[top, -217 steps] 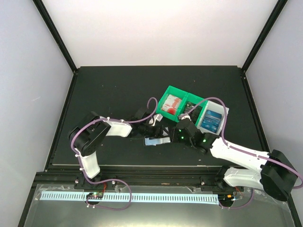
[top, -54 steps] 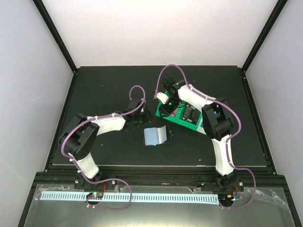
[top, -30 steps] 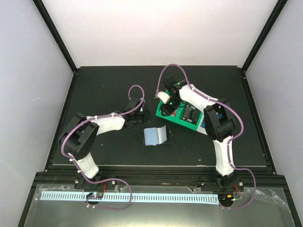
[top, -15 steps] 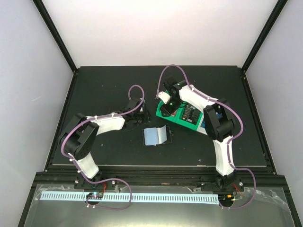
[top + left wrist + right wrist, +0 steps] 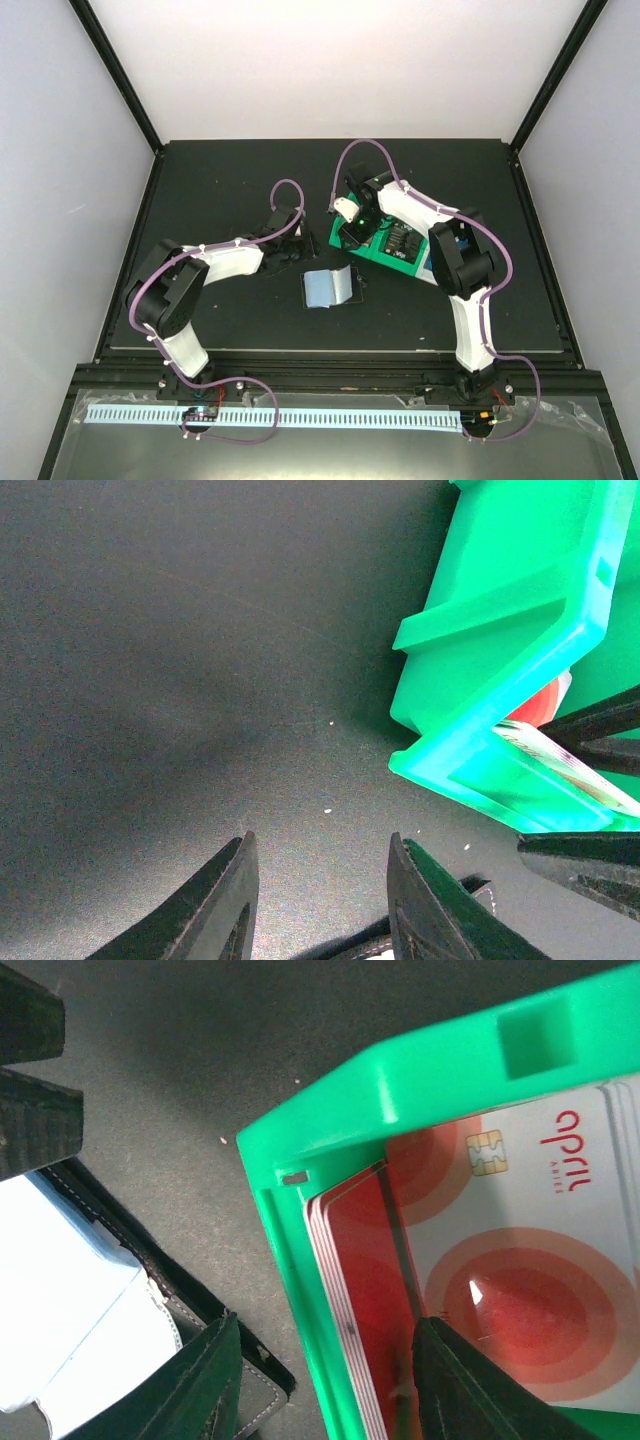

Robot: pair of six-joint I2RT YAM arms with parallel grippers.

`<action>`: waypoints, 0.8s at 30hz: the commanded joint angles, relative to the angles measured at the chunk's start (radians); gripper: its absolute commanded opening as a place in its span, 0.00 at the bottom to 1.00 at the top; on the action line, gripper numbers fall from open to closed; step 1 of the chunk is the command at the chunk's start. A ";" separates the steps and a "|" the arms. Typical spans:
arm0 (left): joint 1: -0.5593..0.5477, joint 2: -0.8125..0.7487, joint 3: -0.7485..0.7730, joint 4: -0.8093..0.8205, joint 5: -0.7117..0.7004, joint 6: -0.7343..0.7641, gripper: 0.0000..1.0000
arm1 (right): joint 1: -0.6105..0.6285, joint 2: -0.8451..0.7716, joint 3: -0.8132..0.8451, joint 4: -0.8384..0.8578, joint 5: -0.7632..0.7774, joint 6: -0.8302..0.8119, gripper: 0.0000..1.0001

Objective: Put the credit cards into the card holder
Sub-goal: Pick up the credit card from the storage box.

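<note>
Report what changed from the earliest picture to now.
The right tool left its spot beside the holder, swung up and back, and now hangs open at the green bin, over the red cards. The left tool drew back left, open and empty. The holder stays open, about where it was, its pale blue sleeves showing.

White arms (image 5: 232, 262), purple cables (image 5: 365, 141), black pincer fingers (image 5: 225, 905)

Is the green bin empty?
No, a stack of red-and-white cards lies inside the bin.
</note>
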 commanded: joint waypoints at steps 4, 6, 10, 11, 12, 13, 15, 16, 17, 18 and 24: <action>0.007 -0.005 -0.008 0.012 0.009 0.000 0.38 | 0.000 -0.046 -0.012 -0.005 -0.039 -0.009 0.47; 0.007 -0.005 -0.008 0.012 0.009 0.000 0.38 | 0.000 -0.043 -0.012 -0.008 -0.037 -0.005 0.45; 0.007 -0.004 -0.009 0.013 0.011 0.000 0.38 | 0.000 -0.044 -0.010 -0.010 -0.035 -0.001 0.42; 0.008 -0.005 -0.009 0.013 0.011 0.001 0.37 | 0.000 -0.046 -0.009 -0.010 -0.033 0.000 0.41; 0.009 -0.005 -0.009 0.014 0.011 0.001 0.37 | 0.000 -0.047 -0.008 -0.012 -0.030 0.000 0.41; 0.009 -0.004 -0.008 0.014 0.011 0.002 0.38 | 0.000 -0.048 -0.008 -0.012 -0.028 0.001 0.41; 0.009 -0.002 -0.007 0.015 0.012 0.002 0.37 | -0.001 -0.054 -0.009 -0.012 -0.028 0.002 0.40; 0.009 0.000 -0.008 0.014 0.011 0.001 0.37 | -0.002 -0.056 -0.010 -0.011 -0.028 0.001 0.40; 0.009 0.001 -0.007 0.015 0.013 0.001 0.38 | -0.002 -0.057 -0.011 -0.011 -0.028 0.001 0.39; 0.010 0.001 -0.007 0.015 0.013 0.002 0.38 | -0.003 -0.060 -0.011 -0.012 -0.028 0.002 0.39; 0.012 0.003 -0.008 0.014 0.013 0.001 0.37 | -0.011 -0.069 -0.013 -0.011 -0.030 0.003 0.38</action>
